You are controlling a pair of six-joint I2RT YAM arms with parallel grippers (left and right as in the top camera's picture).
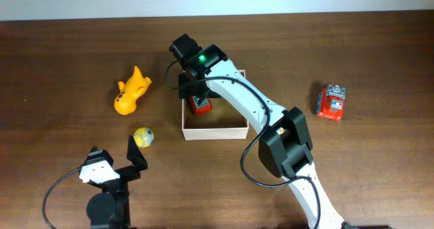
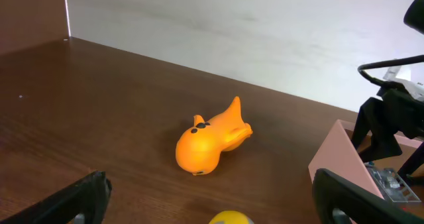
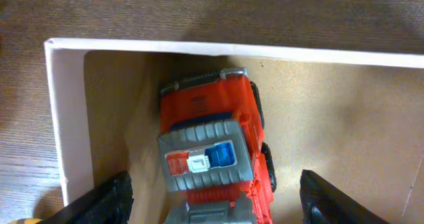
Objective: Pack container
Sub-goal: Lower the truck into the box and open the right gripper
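Inside the container (image 3: 66,118), a red toy truck (image 3: 212,138) lies between the right fingers (image 3: 112,197).
Those fingers stand spread, clear of it; the left fingers (image 2: 79,197) gape wide above the table (image 2: 99,105).

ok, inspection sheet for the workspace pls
Surface: brown wooden table, bare.
Job's things: container, white walls, holds a red truck; orange fish toy, yellow ball and second red toy lie outside it.
Clutter: nothing seen.
Pincers: left pincer open, empty, near the ball; right pincer open, straddling the truck, gaps both sides.
Cables: left arm's black cable loops over the table; right arm's black cable runs alongside it.
Surroundings: pale wall behind the table.
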